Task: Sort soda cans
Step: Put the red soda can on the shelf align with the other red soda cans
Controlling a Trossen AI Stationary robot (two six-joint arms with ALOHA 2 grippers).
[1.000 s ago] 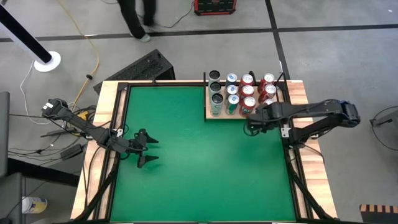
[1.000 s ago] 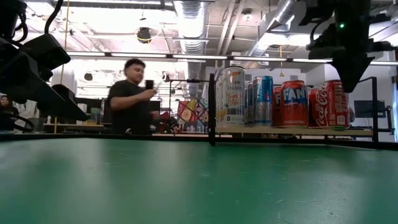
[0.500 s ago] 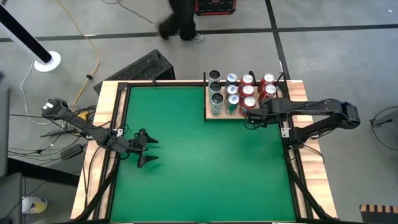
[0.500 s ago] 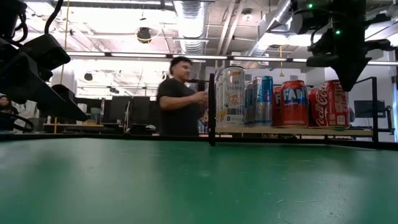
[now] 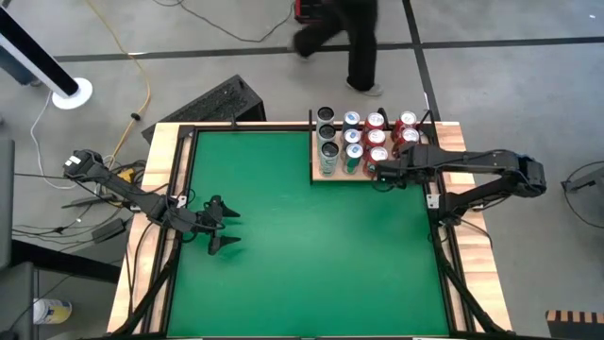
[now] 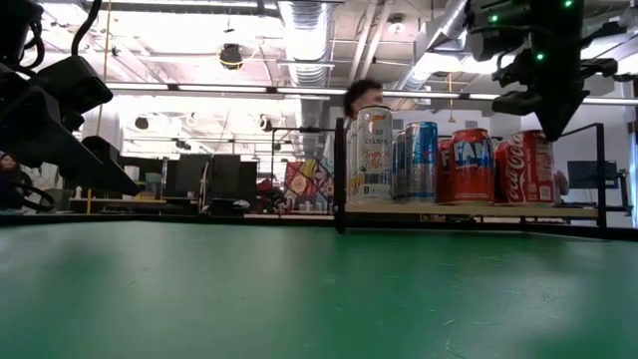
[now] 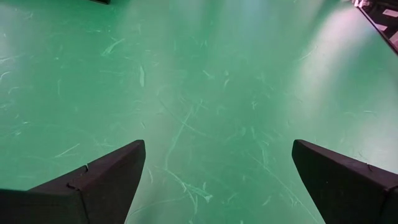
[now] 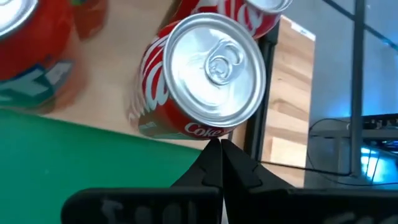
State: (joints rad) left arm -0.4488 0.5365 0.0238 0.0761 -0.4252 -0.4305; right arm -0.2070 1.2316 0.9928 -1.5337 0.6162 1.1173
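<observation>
A wooden tray (image 5: pixel 415 177) at the table's (image 5: pixel 302 255) far right holds upright soda cans (image 5: pixel 363 142) in rows. Right gripper (image 5: pixel 376 174), clenched empty, hovers at the tray's front edge; left gripper (image 5: pixel 229 227), released, waits far left.

Dark jointed arms, wedge-shaped black jaws

A desk (image 5: pixel 283 274) with a green top and pale wooden edges fills the middle. A wooden tray (image 5: pixel 321 178) sits at its far right corner. A person (image 5: pixel 344 38) (dark clothes) walks the grey floor (image 5: pixel 491 85) beyond; a yellow cable (image 5: pixel 118 42) trails there.
</observation>
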